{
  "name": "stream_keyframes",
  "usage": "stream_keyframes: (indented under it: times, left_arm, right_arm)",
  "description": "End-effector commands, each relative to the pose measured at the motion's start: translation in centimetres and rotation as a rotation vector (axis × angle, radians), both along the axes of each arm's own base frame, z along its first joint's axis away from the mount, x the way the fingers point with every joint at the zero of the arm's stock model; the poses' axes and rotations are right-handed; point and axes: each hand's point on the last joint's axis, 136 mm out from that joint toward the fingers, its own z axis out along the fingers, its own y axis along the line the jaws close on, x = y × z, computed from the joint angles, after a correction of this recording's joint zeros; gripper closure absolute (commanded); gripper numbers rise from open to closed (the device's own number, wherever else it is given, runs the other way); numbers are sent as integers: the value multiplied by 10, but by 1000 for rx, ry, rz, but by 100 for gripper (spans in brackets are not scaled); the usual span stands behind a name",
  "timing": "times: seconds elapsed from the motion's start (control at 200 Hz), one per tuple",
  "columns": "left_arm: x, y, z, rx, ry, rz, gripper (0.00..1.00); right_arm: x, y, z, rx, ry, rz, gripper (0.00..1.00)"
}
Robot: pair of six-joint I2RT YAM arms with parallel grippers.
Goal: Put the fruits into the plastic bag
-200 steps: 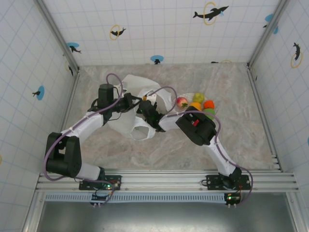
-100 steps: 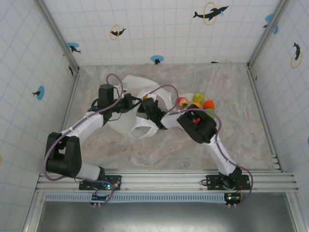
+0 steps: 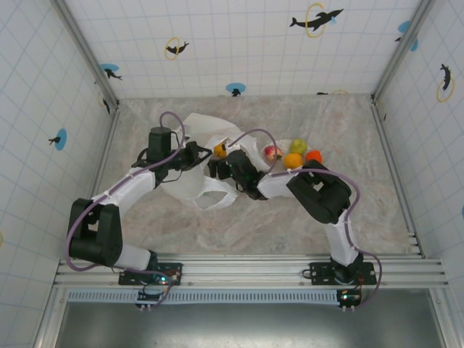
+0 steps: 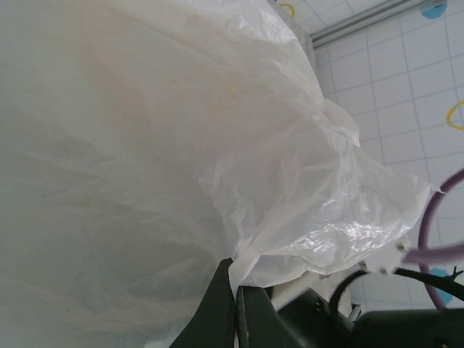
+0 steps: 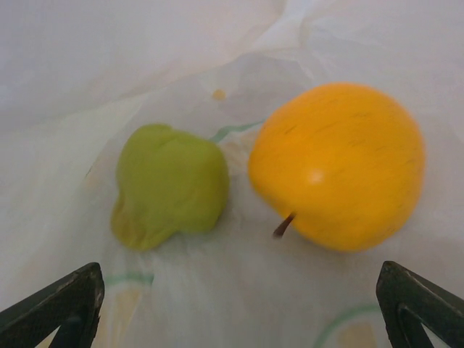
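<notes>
Marbled table (image 3: pixel 217 232), plastic bag (image 3: pixel 190 183), inside (right wrist view) orange fruit (image 5: pixel 337 165), maybe pear (image 5: pixel 168 186)

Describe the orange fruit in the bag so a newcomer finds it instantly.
Start at the white plastic bag left of centre on the table. Two fruits show inside it; take the round yellow-orange fruit with a short dark stem, larger and smoother than the lumpy green fruit beside it.

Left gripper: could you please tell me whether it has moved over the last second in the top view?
No. The left gripper stays shut on the bag, just as far below-left of the blue wall sticker.
</notes>
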Motion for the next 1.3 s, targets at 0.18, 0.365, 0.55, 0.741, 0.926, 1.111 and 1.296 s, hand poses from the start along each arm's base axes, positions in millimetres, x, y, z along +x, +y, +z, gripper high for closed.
stream_keyframes:
  times: [0.18,0.365,0.55,0.741,0.926,1.111,1.296]
  left_arm:
    - [6,3,5,41,-34,12,100]
    - [7,5,2,45,-26,18,100]
    - [7,5,1,44,-22,16,100]
    - [7,5,0,45,-20,19,100]
    - [7,5,-1,45,-13,19,100]
    - [8,6,-1,43,-9,22,100]
    - [8,7,-1,43,-11,26,100]
  right_arm:
    - [-58,-28,-11,-248,-5,296,5]
    - [-72,-46,-3,-320,8,365,6]
    - [-84,-56,16,-328,17,438,7]
    - [-105,-73,33,-320,70,536,7]
    - [-120,-101,68,-251,53,554,7]
    - [-111,-133,110,-86,-7,486,6]
    - [-49,-174,130,-75,12,168,7]
